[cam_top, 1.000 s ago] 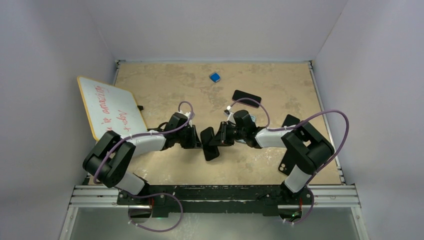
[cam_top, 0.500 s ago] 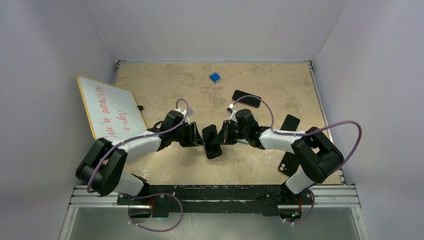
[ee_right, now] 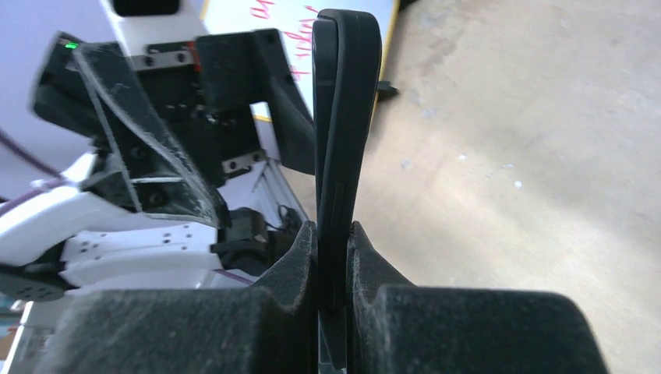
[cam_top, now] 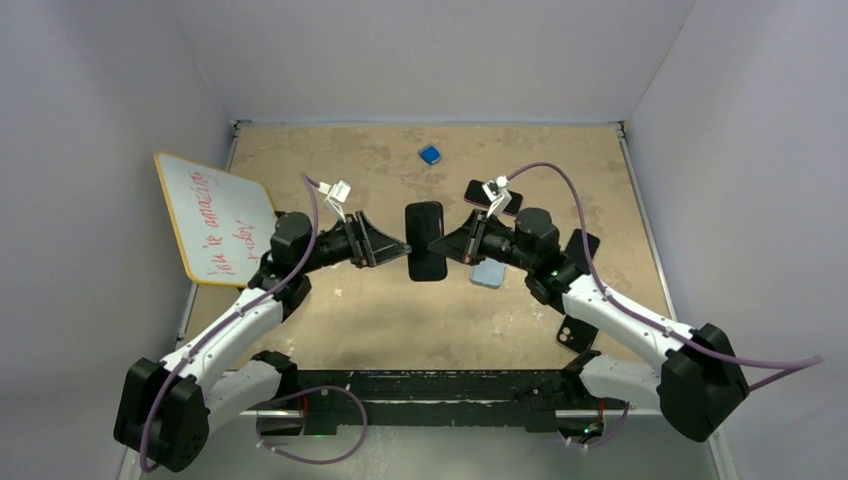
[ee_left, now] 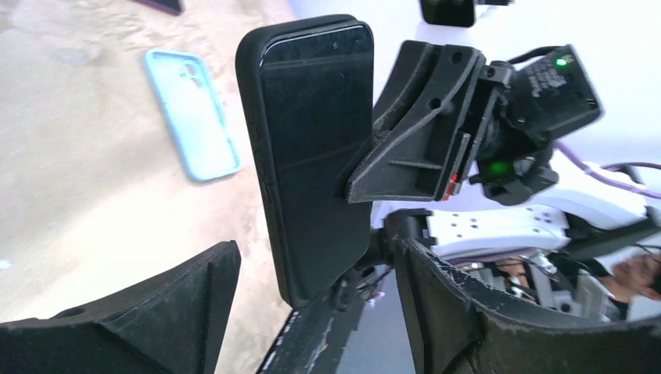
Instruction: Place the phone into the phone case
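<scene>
A black phone (ee_left: 316, 140) sits inside a black phone case (ee_left: 251, 117), held upright above the table. My right gripper (ee_right: 333, 234) is shut on its long edge, the fingers pinching front and back. From above, the cased phone (cam_top: 424, 241) hangs mid-table with the right gripper (cam_top: 458, 244) on its right side. My left gripper (ee_left: 316, 249) stands open around the lower end of the phone, its fingers (ee_left: 195, 288) apart from it. In the top view the left gripper (cam_top: 398, 249) is just left of the phone.
A light blue case (cam_top: 487, 272) lies on the table under the right arm. Another dark phone (cam_top: 492, 196) lies behind it, and two black cases (cam_top: 580, 245) (cam_top: 572, 330) lie at the right. A small blue object (cam_top: 430, 154) sits far back. A whiteboard (cam_top: 215, 215) leans at the left.
The left gripper has opened and let go of the cased phone. Both arms have stretched away from their bases, and the right gripper has carried the phone farther back and higher.
</scene>
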Available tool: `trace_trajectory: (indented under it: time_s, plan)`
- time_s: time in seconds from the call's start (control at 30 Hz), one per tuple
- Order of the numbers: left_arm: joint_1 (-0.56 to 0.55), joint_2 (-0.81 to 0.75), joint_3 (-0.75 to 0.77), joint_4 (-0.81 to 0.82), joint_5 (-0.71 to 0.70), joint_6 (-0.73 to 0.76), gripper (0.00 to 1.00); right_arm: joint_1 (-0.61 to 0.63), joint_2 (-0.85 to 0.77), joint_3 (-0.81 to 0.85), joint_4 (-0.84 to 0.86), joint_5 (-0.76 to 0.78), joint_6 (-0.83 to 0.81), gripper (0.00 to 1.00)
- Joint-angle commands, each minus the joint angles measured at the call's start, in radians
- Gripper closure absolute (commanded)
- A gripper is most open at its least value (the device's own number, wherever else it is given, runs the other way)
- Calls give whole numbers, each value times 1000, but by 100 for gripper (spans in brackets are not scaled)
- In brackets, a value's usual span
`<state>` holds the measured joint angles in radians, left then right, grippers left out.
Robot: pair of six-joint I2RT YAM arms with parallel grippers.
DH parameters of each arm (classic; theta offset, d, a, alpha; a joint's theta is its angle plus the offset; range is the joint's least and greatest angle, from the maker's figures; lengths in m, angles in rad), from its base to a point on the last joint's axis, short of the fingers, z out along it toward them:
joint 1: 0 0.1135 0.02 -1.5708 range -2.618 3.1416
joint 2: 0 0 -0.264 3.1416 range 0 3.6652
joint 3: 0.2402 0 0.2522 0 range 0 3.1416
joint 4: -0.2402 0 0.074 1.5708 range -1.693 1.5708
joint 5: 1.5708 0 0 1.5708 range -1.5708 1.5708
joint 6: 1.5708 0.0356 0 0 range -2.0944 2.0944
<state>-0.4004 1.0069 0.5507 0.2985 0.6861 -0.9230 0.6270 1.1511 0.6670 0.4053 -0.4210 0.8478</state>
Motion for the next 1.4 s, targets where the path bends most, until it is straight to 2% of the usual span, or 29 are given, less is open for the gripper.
trace_trajectory:
  time_s: [0.0,0.17,0.47,0.57,0.67,0.77,0.87,0.97,1.03,1.17,1.3,1.37]
  plan:
    - [4,7,-38,269,127,-140,24,-2,-42,-26,217,-91,94,100]
    - [3,74,-72,502,184,-268,27,-2,-16,-61,383,-147,188,100]
    - [-6,146,-93,548,195,-264,36,-2,48,-67,502,-199,256,100]
    - [-6,162,-89,573,191,-273,55,-2,70,-61,534,-214,272,100]
    - [-6,181,-88,584,184,-282,78,-2,77,-55,508,-225,270,97]
    - [-6,205,-105,612,184,-289,99,-3,70,-55,464,-240,253,86]
    - [-6,226,-119,703,204,-327,100,-2,48,-79,419,-256,241,65]
    - [-6,220,-116,692,194,-313,100,-3,21,-103,344,-261,207,44]
    - [-6,214,-112,692,191,-306,100,-2,18,-114,296,-285,175,34]
    - [-6,206,-109,730,191,-317,100,-3,16,-129,283,-341,166,28]
    - [-6,203,-111,770,183,-318,100,-2,7,-120,236,-328,144,22]
    - [-6,211,-111,799,183,-327,100,0,10,-115,225,-330,139,22]
